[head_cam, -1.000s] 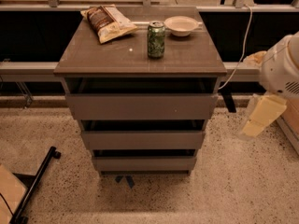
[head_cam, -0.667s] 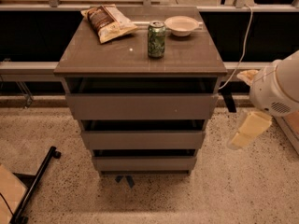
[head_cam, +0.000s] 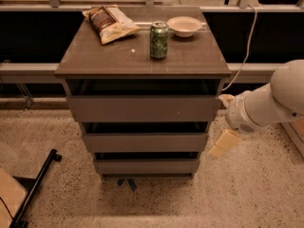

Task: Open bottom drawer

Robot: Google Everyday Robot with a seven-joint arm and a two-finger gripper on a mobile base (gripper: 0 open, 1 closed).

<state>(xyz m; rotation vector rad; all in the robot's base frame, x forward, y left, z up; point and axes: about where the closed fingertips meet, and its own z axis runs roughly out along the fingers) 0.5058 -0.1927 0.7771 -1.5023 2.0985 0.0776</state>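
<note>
The grey-brown cabinet holds three flat, handleless drawers. The bottom drawer (head_cam: 146,166) is the narrowest and shortest and sits just above the floor, with a dark gap above its front. My gripper (head_cam: 224,144), cream-coloured on a white arm (head_cam: 270,103), hangs to the right of the cabinet. It is at about the height of the middle drawer (head_cam: 145,142), close to that drawer's right end and apart from the bottom drawer. It holds nothing that I can see.
The top drawer (head_cam: 142,108) is the widest. On the cabinet top (head_cam: 95,56) are a green can (head_cam: 159,40), a chip bag (head_cam: 109,23) and a white bowl (head_cam: 184,25). A black stand leg (head_cam: 35,186) lies on the speckled floor at left. A cable (head_cam: 247,37) hangs at right.
My arm has swung left and down, bringing the gripper from well right of the cabinet to just beside its right edge.
</note>
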